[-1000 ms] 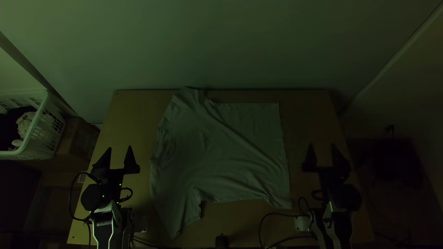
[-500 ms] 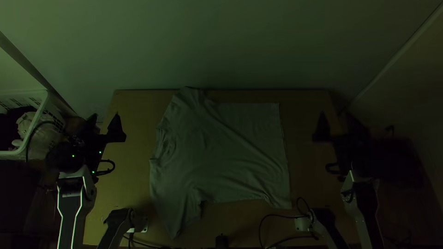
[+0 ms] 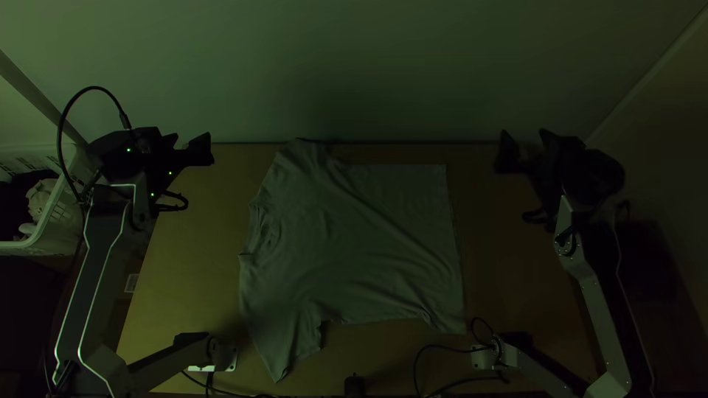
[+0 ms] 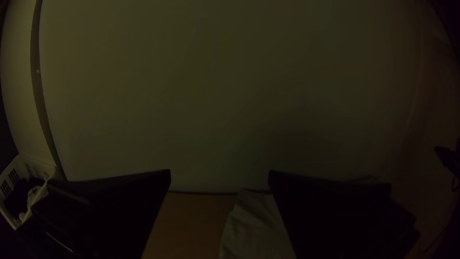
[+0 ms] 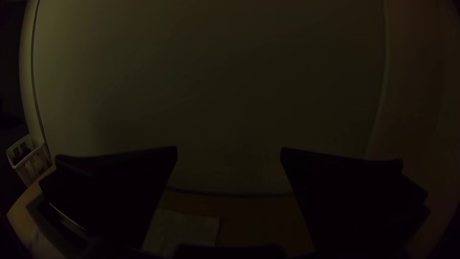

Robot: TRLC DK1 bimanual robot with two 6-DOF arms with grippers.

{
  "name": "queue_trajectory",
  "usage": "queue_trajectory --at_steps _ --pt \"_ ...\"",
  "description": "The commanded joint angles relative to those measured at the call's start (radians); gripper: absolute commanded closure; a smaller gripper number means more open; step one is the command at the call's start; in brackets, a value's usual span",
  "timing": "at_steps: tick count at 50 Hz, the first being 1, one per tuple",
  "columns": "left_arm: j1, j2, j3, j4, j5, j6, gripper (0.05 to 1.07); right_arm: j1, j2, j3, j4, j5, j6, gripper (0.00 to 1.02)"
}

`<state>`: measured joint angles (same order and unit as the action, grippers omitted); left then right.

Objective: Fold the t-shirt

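Left gripper (image 3: 189, 138): standing open, its black fingers parted and holding nothing; hanging near the table's far left corner, well apart from the cloth. Right gripper (image 3: 524, 133): likewise standing open and empty; hanging near the far right corner, beyond the hem side.

T-shirt (image 3: 354, 236): one, pale; lying spread and unfolded between the two grippers, mid-table; collar (image 3: 258, 232) facing the left side, hem (image 3: 454, 250) facing the right; far sleeve (image 3: 301, 153) reaching the table's far edge, near sleeve (image 3: 284, 357) pointing toward the near edge; shallow creases running slantwise over the body.

Handling, by judgement: thin, soft knit, probably weighing little; sagging between two holds rather than keeping a shape; not fragile, yet liable to be slipping from a shallow pinch or dragging the layers under it askew.

Holds, by judgement: the far sleeve or shoulder suiting the left gripper, the far hem corner (image 3: 443, 168) suiting the right; both wanting a low approach, a small bunch of cloth between the pads, and an even lift toward the near side.

Surround: light wooden table (image 3: 509, 295), bearing the cloth; white basket (image 3: 22, 248) standing beyond its left edge, holding dark and pale stuff.
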<state>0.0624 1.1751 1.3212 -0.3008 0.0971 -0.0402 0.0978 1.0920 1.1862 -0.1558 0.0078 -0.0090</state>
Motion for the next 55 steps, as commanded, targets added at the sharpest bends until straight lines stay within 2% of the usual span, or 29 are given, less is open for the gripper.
queue_trajectory --at_steps 1,13,29,55 --pt "-0.012 0.09 0.125 -0.05 0.012 -0.003 0.1 0.022 0.068 0.084 -0.041 -0.003 -0.005 0.03" --pt "-0.088 0.25 0.26 -0.113 0.01 -0.007 0.1 0.054 0.226 0.227 -0.157 -0.003 0.052 0.03" --pt "-0.122 0.46 0.408 -0.216 0.033 -0.036 0.1 0.054 0.393 0.337 -0.257 0.006 0.133 0.04" --pt "-0.134 0.847 0.664 -0.32 0.075 -0.041 0.11 0.051 0.623 0.512 -0.415 0.004 0.195 0.04"
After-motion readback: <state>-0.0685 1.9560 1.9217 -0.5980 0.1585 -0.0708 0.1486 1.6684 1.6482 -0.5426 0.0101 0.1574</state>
